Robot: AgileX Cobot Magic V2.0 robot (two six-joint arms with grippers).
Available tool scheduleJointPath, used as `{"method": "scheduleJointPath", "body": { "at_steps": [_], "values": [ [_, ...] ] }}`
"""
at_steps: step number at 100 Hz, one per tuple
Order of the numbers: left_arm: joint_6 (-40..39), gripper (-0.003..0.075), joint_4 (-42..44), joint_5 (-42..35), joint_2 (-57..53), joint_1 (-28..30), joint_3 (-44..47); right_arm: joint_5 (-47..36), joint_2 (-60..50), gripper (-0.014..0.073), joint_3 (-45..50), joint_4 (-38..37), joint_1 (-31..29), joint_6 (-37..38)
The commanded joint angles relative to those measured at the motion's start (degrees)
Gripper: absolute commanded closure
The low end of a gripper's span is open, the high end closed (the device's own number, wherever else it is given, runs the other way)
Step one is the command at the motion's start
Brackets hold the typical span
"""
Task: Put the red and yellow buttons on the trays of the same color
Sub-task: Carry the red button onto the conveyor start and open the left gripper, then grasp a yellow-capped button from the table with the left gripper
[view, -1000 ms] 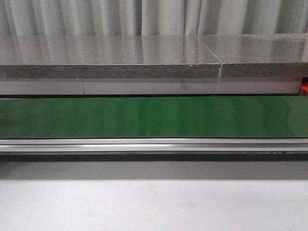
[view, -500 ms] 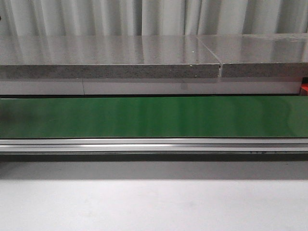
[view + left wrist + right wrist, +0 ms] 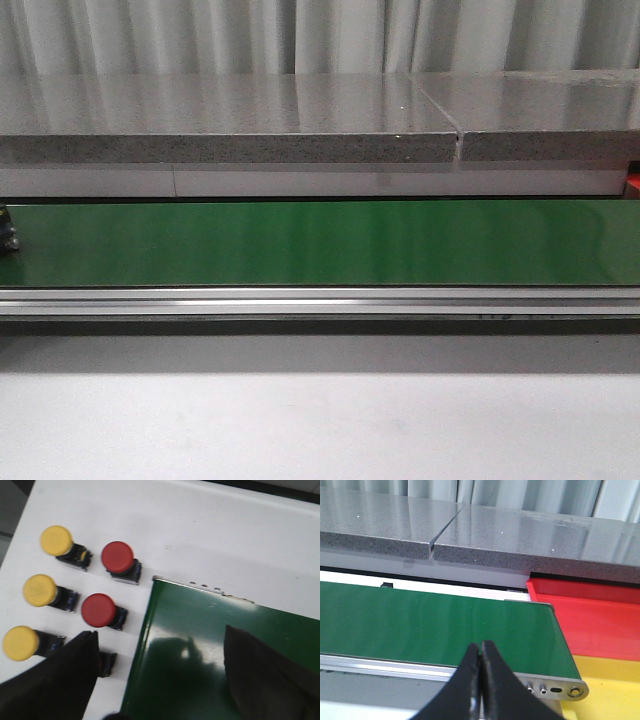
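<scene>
Here, buttons wait beside the belt's end.
The green belt (image 3: 210, 650) spans the white desk (image 3: 200, 535); red tray (image 3: 600, 620) and yellow tray (image 3: 610, 690) sit at its other end. Three yellow buttons (image 3: 40, 590) and two red buttons (image 3: 117, 557) lie under the wide left claw (image 3: 160, 680), perhaps hiding another; the right claw (image 3: 480, 652) is pinched together, empty.

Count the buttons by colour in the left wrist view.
Yellow buttons: 3
Red buttons: 2
Partly hidden behind a tool finger, colour unclear: 1
Total: 6
</scene>
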Motion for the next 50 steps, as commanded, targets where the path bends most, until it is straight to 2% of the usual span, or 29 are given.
{"method": "scheduleJointPath", "body": {
  "at_steps": [1, 32, 50],
  "values": [
    [-1.12, 0.0218, 0.49, -1.92, -3.65, 3.56, 0.36, -4.41, -1.03, 0.0661, -0.83, -0.52, 0.13, -0.11],
    [-1.78, 0.0218, 0.49, -3.89, -6.73, 19.72, 10.56, -4.41, -1.03, 0.0661, -0.83, -0.52, 0.13, -0.11],
    [-3.28, 0.0218, 0.49, -9.35, -6.73, 26.95, 16.62, -4.41, -1.03, 0.0661, -0.83, -0.52, 0.13, -0.11]
  ]
}}
